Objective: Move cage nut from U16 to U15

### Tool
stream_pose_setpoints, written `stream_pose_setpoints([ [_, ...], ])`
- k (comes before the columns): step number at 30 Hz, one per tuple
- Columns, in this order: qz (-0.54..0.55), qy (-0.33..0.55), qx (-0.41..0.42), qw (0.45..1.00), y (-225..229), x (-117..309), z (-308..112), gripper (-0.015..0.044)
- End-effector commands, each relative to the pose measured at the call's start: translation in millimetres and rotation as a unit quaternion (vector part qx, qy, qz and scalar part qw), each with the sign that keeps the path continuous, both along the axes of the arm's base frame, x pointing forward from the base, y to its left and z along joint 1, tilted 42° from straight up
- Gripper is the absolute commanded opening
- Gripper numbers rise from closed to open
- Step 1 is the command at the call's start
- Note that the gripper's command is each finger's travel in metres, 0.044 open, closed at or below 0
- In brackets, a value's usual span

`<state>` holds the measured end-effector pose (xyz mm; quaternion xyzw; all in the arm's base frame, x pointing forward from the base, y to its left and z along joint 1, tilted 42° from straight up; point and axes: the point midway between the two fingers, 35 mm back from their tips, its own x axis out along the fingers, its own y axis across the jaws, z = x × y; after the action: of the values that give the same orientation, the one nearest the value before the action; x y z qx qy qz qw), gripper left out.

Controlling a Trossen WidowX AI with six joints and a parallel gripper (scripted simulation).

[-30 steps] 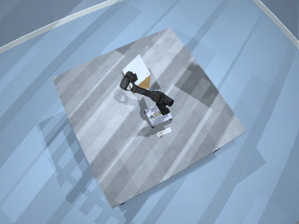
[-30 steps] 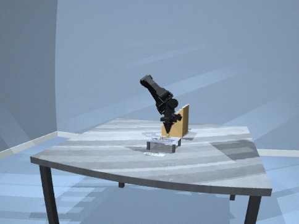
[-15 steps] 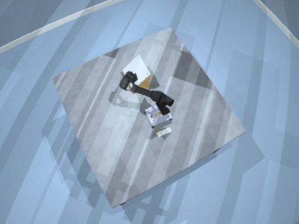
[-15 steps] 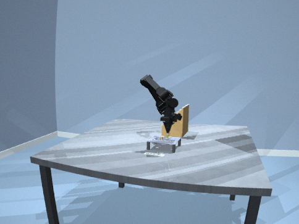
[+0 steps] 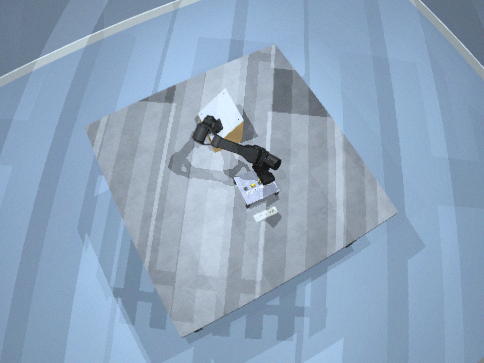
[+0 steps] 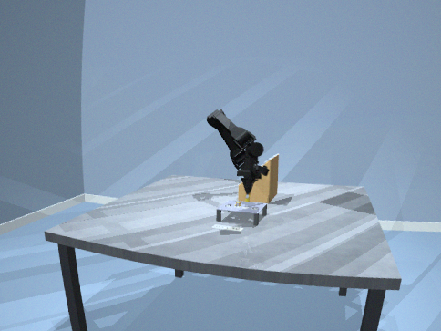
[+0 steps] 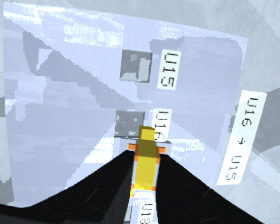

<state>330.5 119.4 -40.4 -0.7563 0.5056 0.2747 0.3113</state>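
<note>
Relative to the rail plate point(image 5: 250, 199) point(image 6: 234, 209) point(image 7: 65, 125), finished in pale lavender-blue, black is presented by the gripper point(image 5: 266, 180) point(image 6: 247, 195) point(image 7: 145, 161) above. Yellow with orange edges is shown by the cage nut point(image 6: 247, 198) point(image 7: 146, 167) over it. White with dark lettering is carried by the label strip point(image 5: 265, 214) point(image 6: 227, 228) point(image 7: 242, 137) beside it.
</note>
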Motion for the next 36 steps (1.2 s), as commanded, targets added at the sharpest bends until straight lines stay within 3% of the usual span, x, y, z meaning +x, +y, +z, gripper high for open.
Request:
stream_pose_setpoints([
  [1, 0.005, -0.011, 0.002, 1.000, 3.3, -0.2, 5.6, 0.0029],
  [14, 0.005, -0.011, 0.004, 1.000, 32.7, -8.8, -19.4, 0.0029],
  [36, -0.016, 0.013, 0.000, 1.000, 31.0, -5.1, -23.8, 0.0027],
])
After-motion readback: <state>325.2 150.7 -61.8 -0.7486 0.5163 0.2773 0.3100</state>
